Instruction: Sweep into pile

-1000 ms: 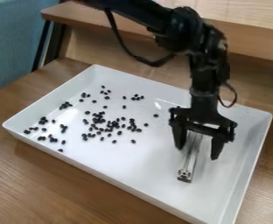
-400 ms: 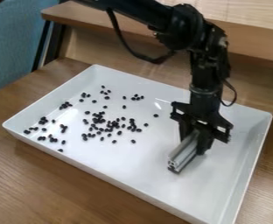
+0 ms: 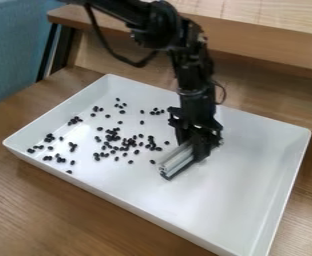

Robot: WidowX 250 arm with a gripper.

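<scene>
Tool (image 3: 195,148) and metal bar (image 3: 176,160) moved nearer the beans (image 3: 112,137) inside the tray (image 3: 239,200).

Light: bright, fairly even | White tray (image 3: 245,200): floor pale and strongly lit, inner walls softly shaded | Shadows: soft-edged, darker on the desk (image 3: 52,210) just under the tray's near side | Highlights: pale sheen along the metal bar (image 3: 177,159), small glints on the black arm (image 3: 197,100) | Source: direction unclear

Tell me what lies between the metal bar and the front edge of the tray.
The camera view shows that the stretch between the metal bar and the tray's front edge is bare.
</scene>
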